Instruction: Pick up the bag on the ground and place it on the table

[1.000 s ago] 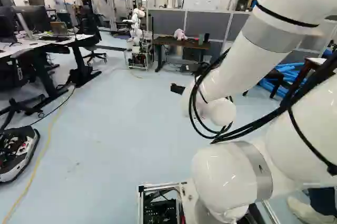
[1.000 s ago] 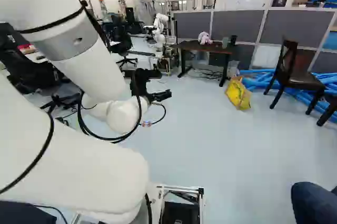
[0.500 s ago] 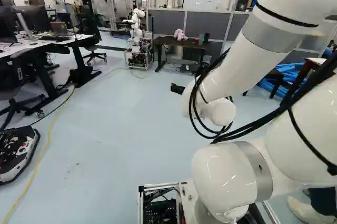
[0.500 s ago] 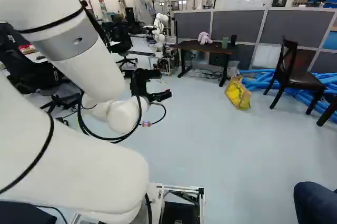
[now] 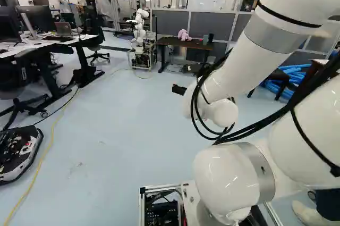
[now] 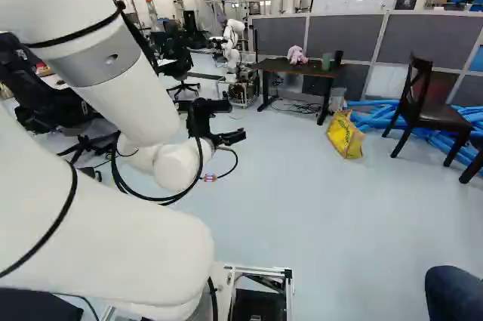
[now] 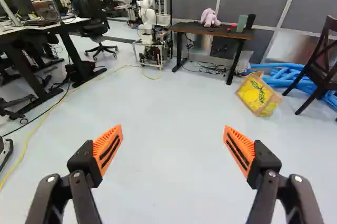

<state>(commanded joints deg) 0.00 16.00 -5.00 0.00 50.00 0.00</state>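
Observation:
In the right base view my gripper (image 6: 229, 138) is held out in the air ahead of the arm, well short of the yellow bag (image 6: 345, 135) on the floor. The wrist view shows the gripper (image 7: 173, 147) open, its orange pads wide apart with nothing between them. From there the bag (image 7: 259, 95) lies farther ahead, off to one side, beside a leg of the dark wooden table (image 7: 203, 28). A pink plush toy, a green cup and a black cup stand on that table. In the left base view the arm hides the bag.
Blue tubes (image 6: 377, 115) lie behind the bag, with a dark chair (image 6: 426, 113) beside them. Another robot (image 5: 140, 37) stands next to the table. Desks (image 5: 48, 45) line one side, and a person's knee (image 6: 453, 291) shows close by the base.
The base has turned slightly, so the whole scene has shifted a little to the right in both base views. The arm holds its pose, and the gripper has not visibly changed.

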